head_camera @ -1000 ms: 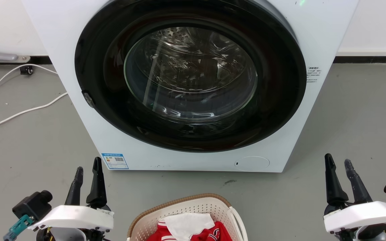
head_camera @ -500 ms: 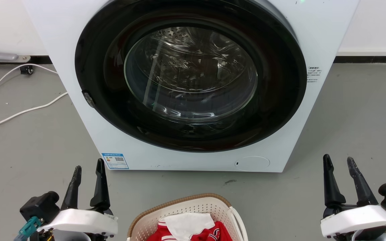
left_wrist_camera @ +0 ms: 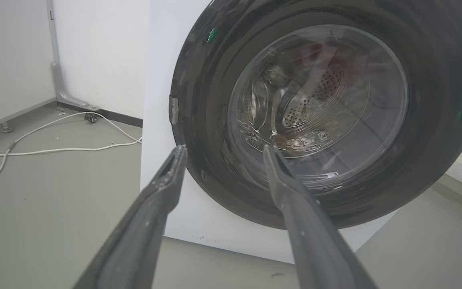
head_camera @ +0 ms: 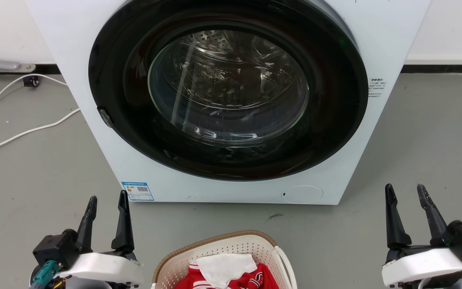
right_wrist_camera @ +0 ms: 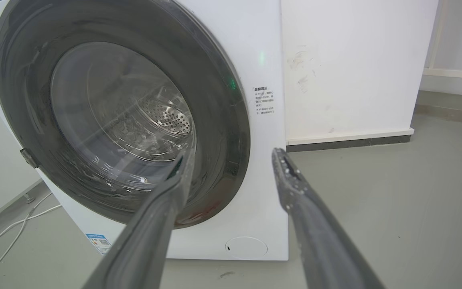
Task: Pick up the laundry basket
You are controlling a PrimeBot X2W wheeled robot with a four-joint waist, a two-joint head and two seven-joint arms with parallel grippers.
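Currently, the laundry basket [head_camera: 231,245] is sitting on the grey floor directly in front of the white washing machine [head_camera: 215,192], close to its base and cut off by the lower edge of the head view. Red and white clothes [head_camera: 231,273] are lying inside it. Nothing is touching its brown rim or its white side handle.

The left gripper [head_camera: 108,196] is hovering off the machine's front left corner, with its two dark fingers spread apart and holding nothing. The right gripper [head_camera: 405,188] is hovering off the machine's front right corner, likewise spread and empty. Both are pointing toward the machine rather than down at the basket, and both are standing well apart from it.

Judging by this, the pick-up is only beginning, with no reach, grasp or lift under way. What is remaining is bringing the arms down and in to the basket, closing on its handles or rim, and raising it off the floor.

As for writing, a small blue sticker [head_camera: 137,191] carrying what looks like a QR code is sitting at the lower left of the machine's front, its text too small to read. A short block of dark print [head_camera: 376,87] is sitting on the machine's front just right of the door — the right wrist view is showing it larger, yet the characters are too small to make out. No brand name can be made out.
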